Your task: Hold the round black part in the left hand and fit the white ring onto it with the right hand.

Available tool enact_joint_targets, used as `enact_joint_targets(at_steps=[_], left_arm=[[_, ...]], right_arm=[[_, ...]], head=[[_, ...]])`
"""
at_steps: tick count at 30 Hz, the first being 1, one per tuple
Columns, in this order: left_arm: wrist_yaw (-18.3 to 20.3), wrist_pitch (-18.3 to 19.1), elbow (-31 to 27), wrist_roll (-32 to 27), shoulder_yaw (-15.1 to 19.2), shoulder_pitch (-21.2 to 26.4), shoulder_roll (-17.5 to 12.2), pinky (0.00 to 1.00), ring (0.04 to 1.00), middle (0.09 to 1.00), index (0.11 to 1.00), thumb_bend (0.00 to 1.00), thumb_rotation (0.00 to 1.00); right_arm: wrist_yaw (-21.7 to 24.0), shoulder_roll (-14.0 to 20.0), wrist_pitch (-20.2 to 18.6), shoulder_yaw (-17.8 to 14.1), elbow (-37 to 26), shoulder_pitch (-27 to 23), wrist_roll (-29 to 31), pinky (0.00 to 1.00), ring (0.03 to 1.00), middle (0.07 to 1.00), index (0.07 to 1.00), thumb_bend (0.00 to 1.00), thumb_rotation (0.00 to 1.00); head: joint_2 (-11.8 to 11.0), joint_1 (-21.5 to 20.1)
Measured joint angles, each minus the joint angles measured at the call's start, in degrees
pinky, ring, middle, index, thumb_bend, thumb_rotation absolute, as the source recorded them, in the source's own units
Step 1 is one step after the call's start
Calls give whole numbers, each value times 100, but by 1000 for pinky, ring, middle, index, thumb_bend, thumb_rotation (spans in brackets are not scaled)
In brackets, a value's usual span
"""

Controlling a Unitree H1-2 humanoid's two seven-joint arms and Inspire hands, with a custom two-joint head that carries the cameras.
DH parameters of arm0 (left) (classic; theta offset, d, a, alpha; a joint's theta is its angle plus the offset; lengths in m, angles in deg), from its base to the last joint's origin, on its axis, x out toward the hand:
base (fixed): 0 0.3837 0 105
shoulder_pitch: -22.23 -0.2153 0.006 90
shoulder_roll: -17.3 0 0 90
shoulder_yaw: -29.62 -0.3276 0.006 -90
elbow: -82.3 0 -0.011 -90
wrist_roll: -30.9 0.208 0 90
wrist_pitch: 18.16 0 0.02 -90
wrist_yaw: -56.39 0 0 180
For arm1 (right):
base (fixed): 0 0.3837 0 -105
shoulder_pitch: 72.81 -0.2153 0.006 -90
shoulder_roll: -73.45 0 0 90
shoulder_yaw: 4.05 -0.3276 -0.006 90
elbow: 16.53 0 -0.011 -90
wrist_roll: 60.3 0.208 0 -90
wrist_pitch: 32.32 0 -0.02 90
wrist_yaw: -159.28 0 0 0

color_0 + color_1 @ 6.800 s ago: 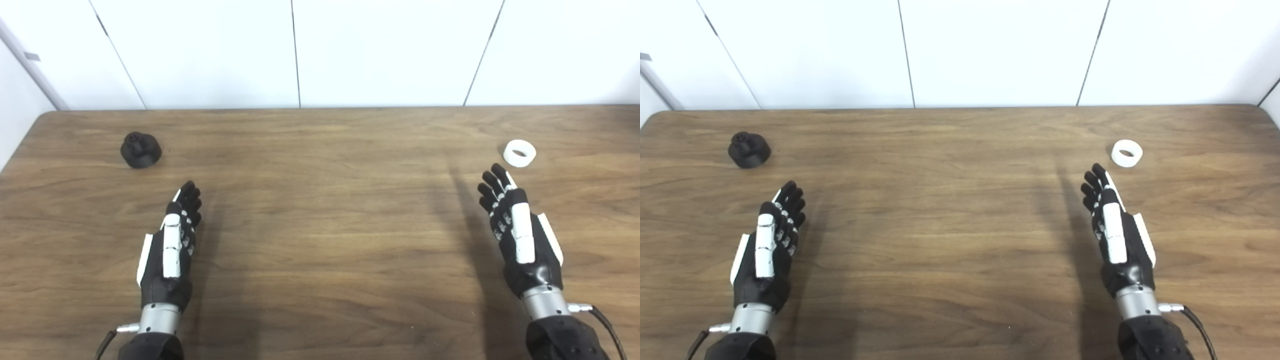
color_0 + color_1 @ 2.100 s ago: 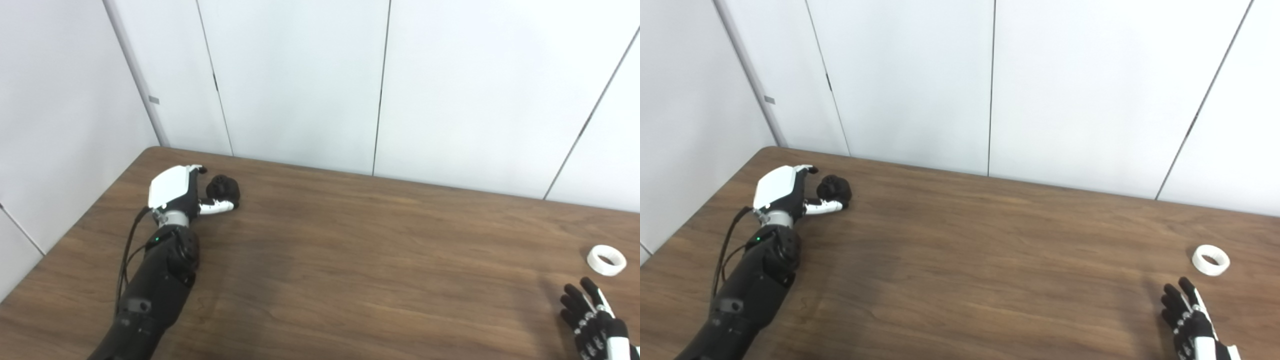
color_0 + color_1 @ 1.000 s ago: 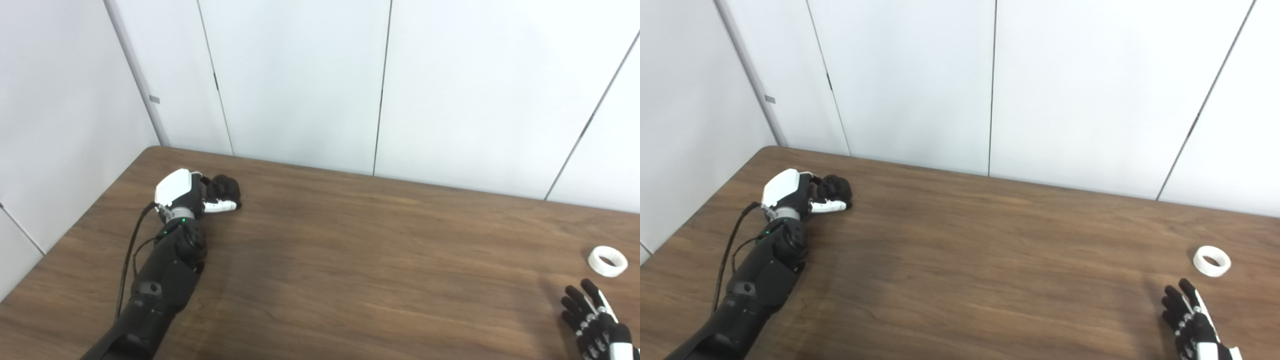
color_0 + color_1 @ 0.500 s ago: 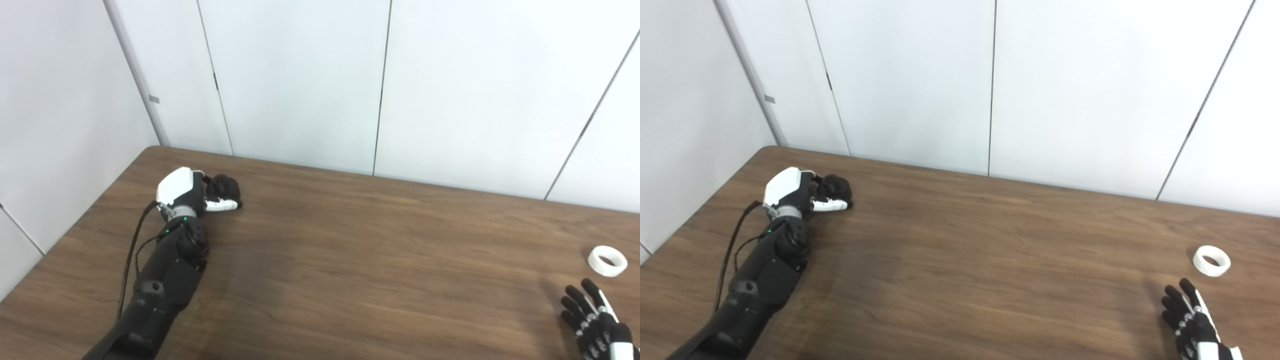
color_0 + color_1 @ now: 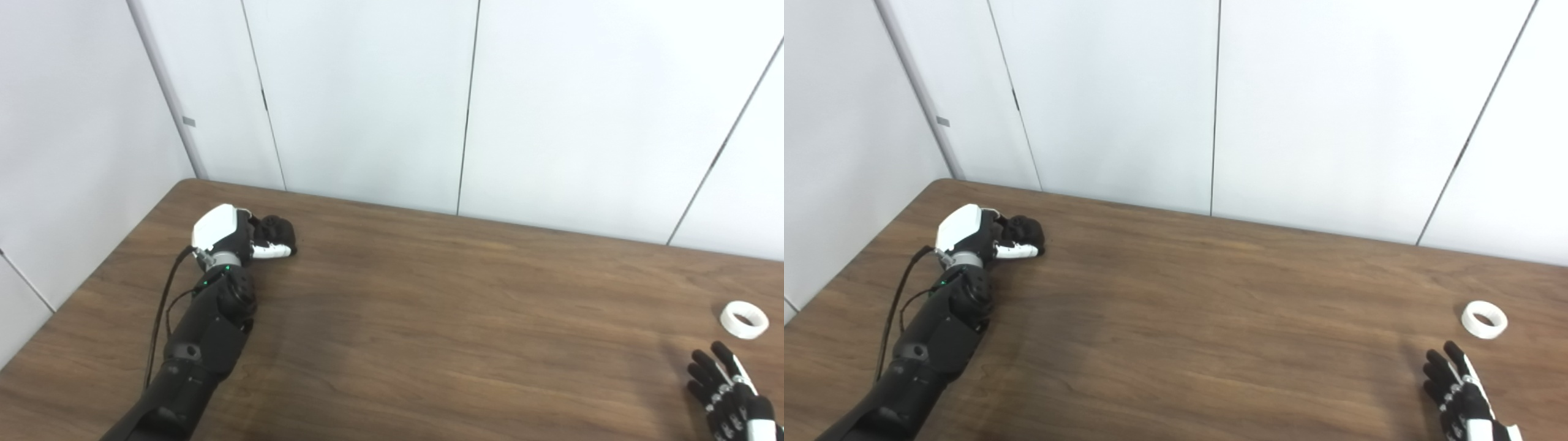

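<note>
The round black part [image 5: 277,229] sits near the far left corner of the wooden table [image 5: 429,318], and it serves here as the landmark for everything else. The left hand [image 5: 236,236] is wrapped around it from the side nearer the table's left edge: dark fingers curl over the part's top and far side, while a white-tipped thumb [image 5: 272,250] lies along its near side, so the hand is clamped on the part. The part itself looks to be low on the tabletop; whether it is lifted clear of the wood cannot be told from either view. The white shell on the back of the left hand faces up and away from the part, and the black left forearm [image 5: 202,331] runs from the hand toward the near edge of the table, with a thin black cable [image 5: 160,312] looping along its outer side. Well apart from the part, across nearly the whole width of the table toward the right edge, the white ring [image 5: 743,319] lies flat on the wood with its hole facing up. Just nearer than the ring, and not touching it, is the right hand [image 5: 1458,389], only partly in view at the bottom corner; its black fingers are spread apart and extended toward the ring, holding nothing. Behind the table stand plain white wall panels [image 5: 367,92] with narrow dark seams.
</note>
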Motion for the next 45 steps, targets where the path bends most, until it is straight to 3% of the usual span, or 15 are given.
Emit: enact_joint_targets(at_steps=[2,4,14,24,32,45], left_arm=[[-69,-42,22,-61,30,4,0,954,896,816,501,556,81],[-130,-90,18,-197,60,0,1,949,895,808,487,528,59],[-475,-300,12,-438,110,-20,13,962,879,784,483,522,47],[-532,-424,-290,-480,105,-164,65,940,894,787,484,521,46],[-471,-532,-1194,-391,-127,-473,80,875,894,783,485,521,46],[239,-282,-3126,179,-757,-1133,300,962,856,754,485,522,47]], right_arm=[[4,0,13,0,1,0,1,925,923,921,952,663,1000],[4,4,19,-1,1,6,3,924,921,919,950,661,1000],[4,26,39,-2,4,16,9,921,919,921,951,660,1000],[-6,25,16,-4,2,25,6,922,911,918,948,687,1000],[-38,23,22,12,3,17,-52,894,912,914,946,675,1000],[-214,-35,48,90,-4,14,-250,872,881,888,915,732,998]], head=[[0,0],[9,0],[9,0],[18,-26],[44,-123],[149,-369]])
